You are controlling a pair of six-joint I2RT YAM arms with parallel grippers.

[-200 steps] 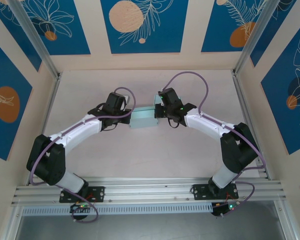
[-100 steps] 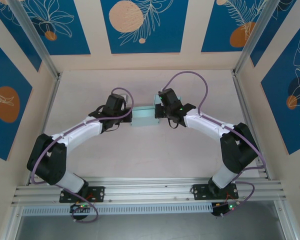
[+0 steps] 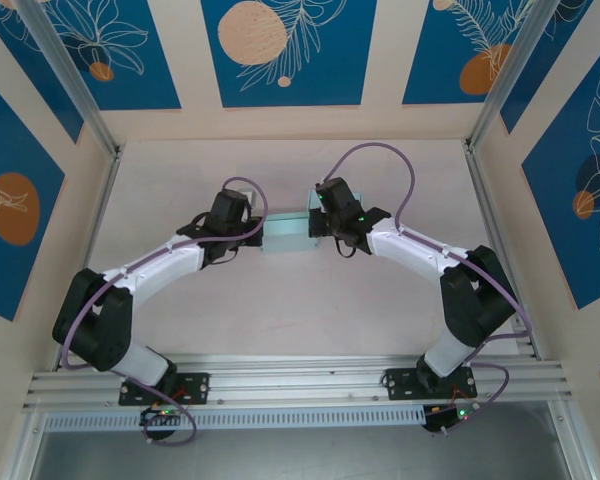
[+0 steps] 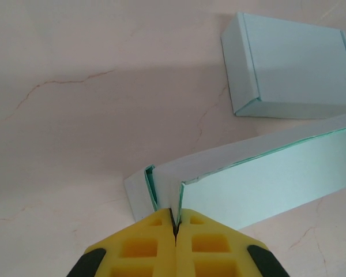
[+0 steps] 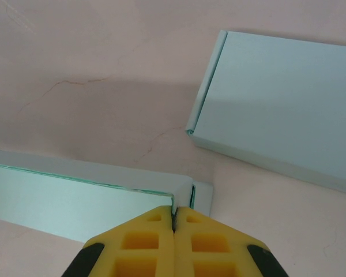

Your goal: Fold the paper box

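Paper box [image 3: 285,237]: pale teal, matte, thin-walled, rectangular, at table centre. My left gripper [image 4: 174,219] is pinched tight on one end wall and my right gripper [image 5: 174,214] on the opposite one. Second flat teal box [image 4: 291,72] at 1 o'clock.

A pale-blue paper box [image 3: 287,238] lies on the pink table [image 3: 280,320].

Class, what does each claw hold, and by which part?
Both pinch one paper box: the left claw grips its left end wall, the right claw its right end wall.

Pale teal paper box [image 3: 287,238], mid-table
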